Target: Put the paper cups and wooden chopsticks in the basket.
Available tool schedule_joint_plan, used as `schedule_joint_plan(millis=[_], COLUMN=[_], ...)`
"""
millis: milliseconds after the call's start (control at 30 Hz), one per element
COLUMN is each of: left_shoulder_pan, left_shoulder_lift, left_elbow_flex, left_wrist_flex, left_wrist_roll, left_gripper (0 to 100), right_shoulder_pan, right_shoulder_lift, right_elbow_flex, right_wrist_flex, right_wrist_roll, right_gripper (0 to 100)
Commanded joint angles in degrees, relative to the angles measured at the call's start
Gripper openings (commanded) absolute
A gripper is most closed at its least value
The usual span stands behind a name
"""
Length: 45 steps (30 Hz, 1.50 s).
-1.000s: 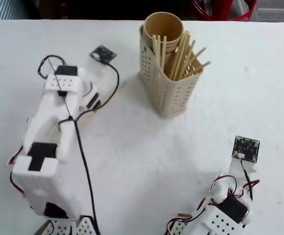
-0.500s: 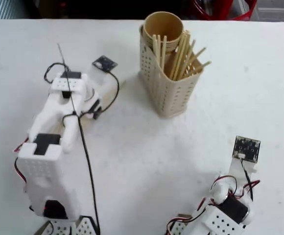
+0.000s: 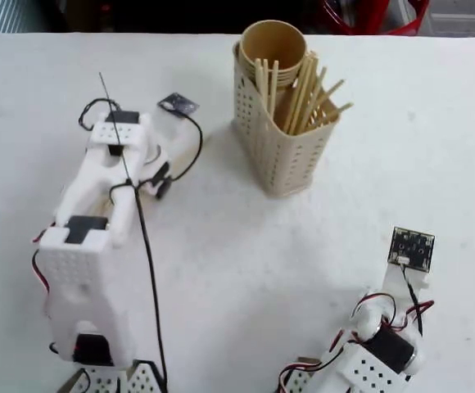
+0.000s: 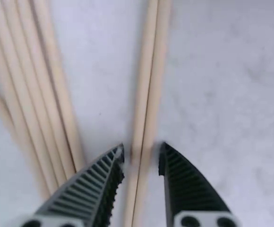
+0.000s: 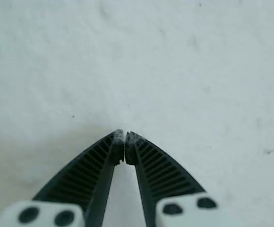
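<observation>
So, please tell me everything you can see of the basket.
The basket is a tall cream container, plastic by its look, with rows of small holes in its walls. It stands upright on the white table, toward the far edge. Inside, paper cups, stacked as it seems, sit at its far end, and a bundle of wooden chopsticks leans out over the rim beside them. Only the table and its contents touch it.

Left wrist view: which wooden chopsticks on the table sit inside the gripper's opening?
The pair of pale wooden chopsticks lying side by side, straddled by the open left gripper. The larger bunch of chopsticks lies outside it, to one side.
</observation>
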Motion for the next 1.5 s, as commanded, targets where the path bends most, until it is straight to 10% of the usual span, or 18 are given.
schedule_joint_plan(millis=[0,700,1100,1467], left_shoulder_pan=[-1.10,-4.18,14.20,25.10], left_shoulder_lift=[6.02,-22.73,-66.59,-80.13], left_elbow_flex=[-9.23,-15.56,-10.46,20.40], left_wrist_flex=[6.68,15.38,21.27,-20.31], left_wrist_roll=[0.88,8.44,19.25,19.60], left_gripper=[12,2,2,2], right_shoulder_pan=[0.22,0.22,0.22,0.22], right_shoulder_lift=[-0.40,-0.40,-0.40,-0.40], right_elbow_flex=[0.53,0.53,0.53,0.53], right_wrist_flex=[0.31,0.31,0.31,0.31], right_wrist_roll=[0.53,0.53,0.53,0.53], right_gripper=[1.9,1.9,1.9,1.9])
